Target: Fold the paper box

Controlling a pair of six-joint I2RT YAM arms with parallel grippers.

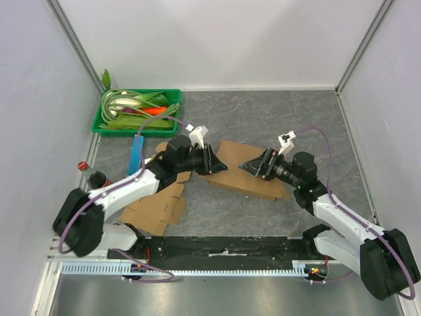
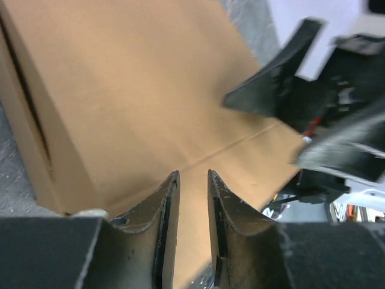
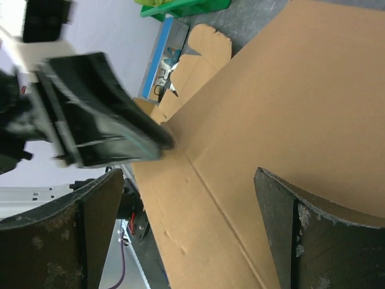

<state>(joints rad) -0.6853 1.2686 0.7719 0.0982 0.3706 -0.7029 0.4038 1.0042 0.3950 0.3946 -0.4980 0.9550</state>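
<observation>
Paper box (image 1: 231,155): plain brown cardboard, matte, with a straight fold crease. It sits at centre frame on the grey speckled surface (image 1: 283,118).
Left pincer (image 2: 192,176): dark, scuffed fingers nearly together with a slim gap, at the box's left edge. I cannot tell whether cardboard is pinched.
Right pincer (image 3: 187,174): I see its fingers spread wide apart over the box's right panel.

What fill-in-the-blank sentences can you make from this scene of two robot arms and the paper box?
The paper box lies ____ the left claw and the right claw. The right claw stands wide ____. The tray at the back left is coloured ____.
Missing words: between; open; green.
</observation>
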